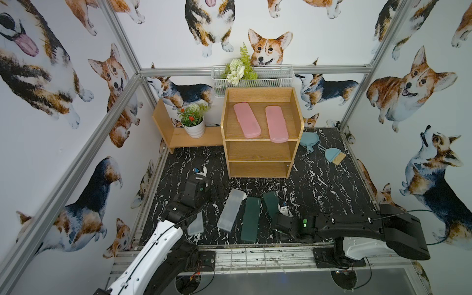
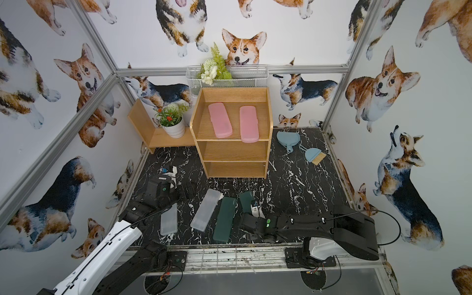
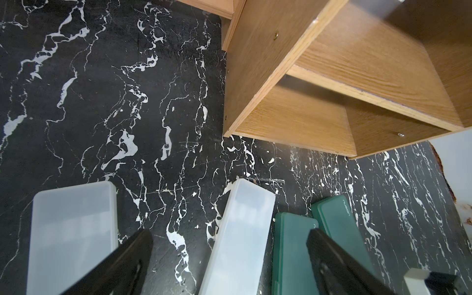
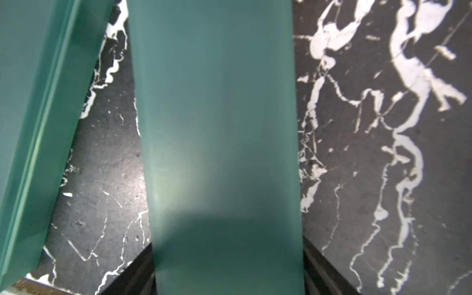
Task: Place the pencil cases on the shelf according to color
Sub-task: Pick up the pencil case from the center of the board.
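Note:
Two pink pencil cases lie on the top tier of the light-wood shelf. On the black marble table in front lie two frosted cases and a dark green case. My right gripper is shut on the near end of the other dark green case, with a finger against each long edge. My left gripper hangs open above the table. Between its spread fingers the middle frosted case shows below. It holds nothing.
A light-blue dustpan and brush lie to the right of the shelf. A low L-shaped wooden stand with a potted plant adjoins the shelf's left side. A white wire basket hangs on the back wall.

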Available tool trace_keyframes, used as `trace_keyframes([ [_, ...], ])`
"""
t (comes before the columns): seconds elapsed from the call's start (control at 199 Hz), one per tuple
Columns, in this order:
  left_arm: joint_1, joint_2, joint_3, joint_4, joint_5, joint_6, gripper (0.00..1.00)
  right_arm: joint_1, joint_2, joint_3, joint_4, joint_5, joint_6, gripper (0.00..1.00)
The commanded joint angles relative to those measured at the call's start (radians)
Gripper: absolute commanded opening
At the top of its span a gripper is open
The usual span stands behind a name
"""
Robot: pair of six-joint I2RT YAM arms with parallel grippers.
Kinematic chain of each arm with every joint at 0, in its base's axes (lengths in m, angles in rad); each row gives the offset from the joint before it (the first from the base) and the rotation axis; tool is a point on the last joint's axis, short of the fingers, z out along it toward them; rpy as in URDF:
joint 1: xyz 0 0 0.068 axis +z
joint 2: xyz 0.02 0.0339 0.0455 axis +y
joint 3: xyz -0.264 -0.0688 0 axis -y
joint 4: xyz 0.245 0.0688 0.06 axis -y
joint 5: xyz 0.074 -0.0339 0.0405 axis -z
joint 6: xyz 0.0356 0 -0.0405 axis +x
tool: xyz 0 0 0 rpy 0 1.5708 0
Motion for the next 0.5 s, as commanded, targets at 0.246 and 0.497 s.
trace_keyframes([
  [0.246,-0.001,0.001,0.023,0.007,-0.032,0.038,0.99,0.017,-0.087,0.005,-0.07,0.012,0.071,0.49],
  [0.497,-0.002,0.007,0.025,0.02,-0.02,0.053,0.99,0.024,-0.248,0.088,-0.148,0.065,0.063,0.43],
])
